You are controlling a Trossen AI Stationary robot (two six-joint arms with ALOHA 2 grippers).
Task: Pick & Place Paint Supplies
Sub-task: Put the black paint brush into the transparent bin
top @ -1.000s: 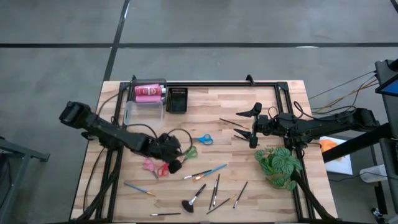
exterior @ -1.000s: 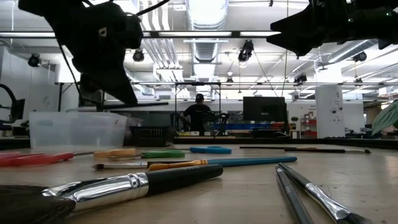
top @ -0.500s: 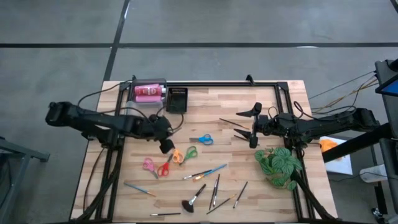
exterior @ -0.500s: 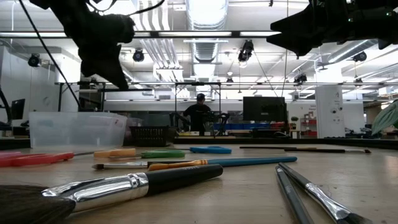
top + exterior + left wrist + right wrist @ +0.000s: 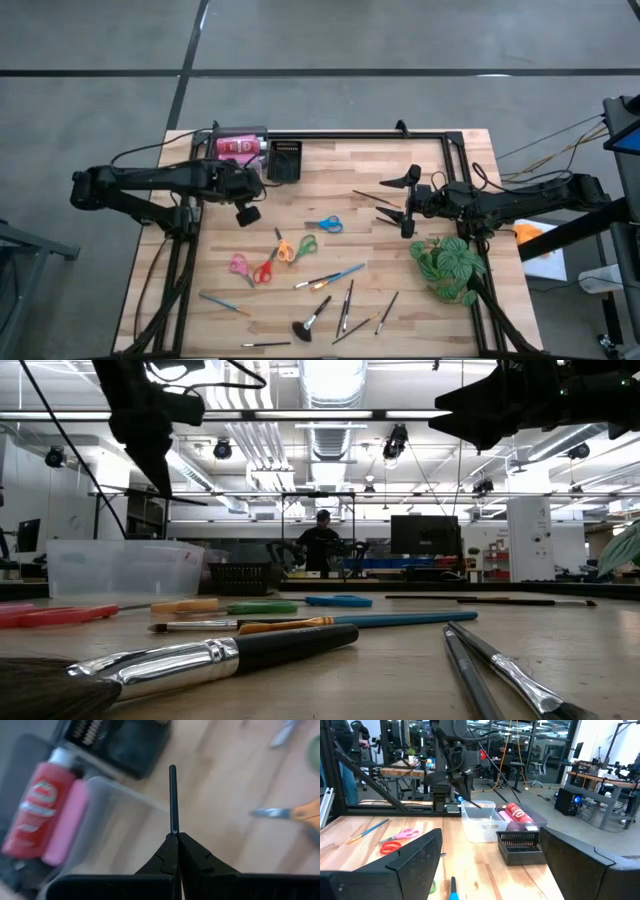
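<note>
Jaws: left gripper point(image 5: 174, 836) clamped on a thin black brush point(image 5: 172, 800); right gripper point(image 5: 405, 201) spread wide, empty, waiting mid-table. Change vs. a sec ago: I've lifted off the scissors cluster and swung over to the clear tub point(image 5: 226, 178), so drop is next, I judge. Counts: 2 tubs, the grey one holding 1 red tube point(image 5: 238, 146) + pink bottle; 1 black tray point(image 5: 285, 160); 5 scissors; approx. 11 brushes left on the table point(image 5: 440, 320).

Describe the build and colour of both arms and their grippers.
Both arms are black and slender, jointed, with black cables looping along them. The left gripper has two matte black fingers tapering to ridged tips. The right gripper has broad, flat, angular black fingers. No markings are visible.
</note>
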